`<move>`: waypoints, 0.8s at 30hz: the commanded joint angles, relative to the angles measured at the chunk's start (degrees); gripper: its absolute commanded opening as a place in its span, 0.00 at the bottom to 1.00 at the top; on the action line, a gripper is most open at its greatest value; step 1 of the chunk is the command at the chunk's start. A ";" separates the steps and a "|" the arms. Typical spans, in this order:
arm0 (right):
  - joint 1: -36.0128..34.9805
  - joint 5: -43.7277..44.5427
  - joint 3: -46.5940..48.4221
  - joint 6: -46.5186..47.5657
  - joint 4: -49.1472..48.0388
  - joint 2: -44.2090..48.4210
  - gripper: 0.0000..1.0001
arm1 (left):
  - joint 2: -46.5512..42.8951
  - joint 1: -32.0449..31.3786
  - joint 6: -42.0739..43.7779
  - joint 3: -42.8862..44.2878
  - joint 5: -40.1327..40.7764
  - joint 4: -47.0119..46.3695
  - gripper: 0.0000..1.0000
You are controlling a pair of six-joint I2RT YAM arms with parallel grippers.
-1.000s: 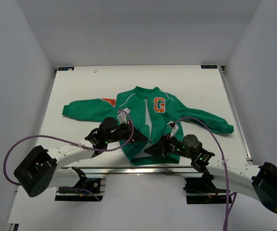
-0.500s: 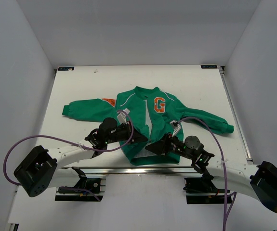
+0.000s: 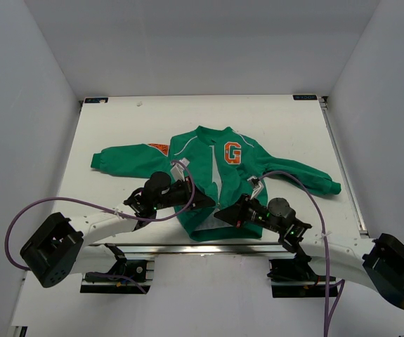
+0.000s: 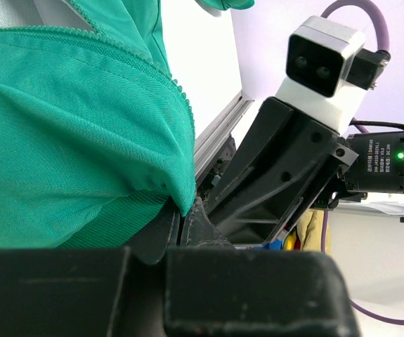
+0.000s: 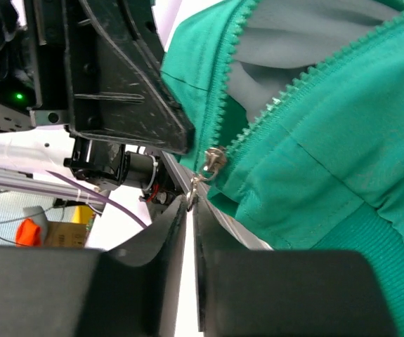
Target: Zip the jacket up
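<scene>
White bench point(image 3: 117, 126) carries the jacket point(image 3: 209, 165) flat by its near edge, and I judge zipping barely begun: left end effector point(image 4: 180, 217) pinches the hem point(image 4: 117, 219), right end effector point(image 5: 190, 203) pinches the zipper pull point(image 5: 212, 163) at the bottom, teeth point(image 5: 293, 91) above gaping open.

Lower left and lower right: your left arm point(image 3: 96, 225) and right arm point(image 3: 342, 246) had white shells, black joints, black wedge-shaped fingers point(image 3: 202, 202), a looping purple cable point(image 3: 61, 203) each, and green wrist lights point(image 4: 398, 155).

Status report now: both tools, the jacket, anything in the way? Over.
Left tool shut on jacket hem. Right tool shut on zipper pull, low near hem. Front unzipped. Nothing blocking.
</scene>
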State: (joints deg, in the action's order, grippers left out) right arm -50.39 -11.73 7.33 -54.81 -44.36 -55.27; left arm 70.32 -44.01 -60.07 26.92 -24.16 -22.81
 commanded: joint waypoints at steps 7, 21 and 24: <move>-0.41 1.18 2.77 1.10 0.50 1.65 0.00 | -2.39 -0.29 1.62 0.06 -0.18 0.30 0.00; -0.23 4.34 9.71 0.76 15.08 6.67 0.00 | -3.00 -1.08 9.35 0.68 -3.26 5.67 0.00; 1.08 2.42 13.05 -1.17 21.68 4.30 0.00 | -3.26 -1.52 10.50 0.51 -4.13 5.58 0.00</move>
State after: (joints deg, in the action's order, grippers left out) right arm -50.22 -10.00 15.05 -54.41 -26.04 -49.78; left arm 68.73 -44.77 -52.88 26.94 -25.78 -19.27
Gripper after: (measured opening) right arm 0.015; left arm 0.030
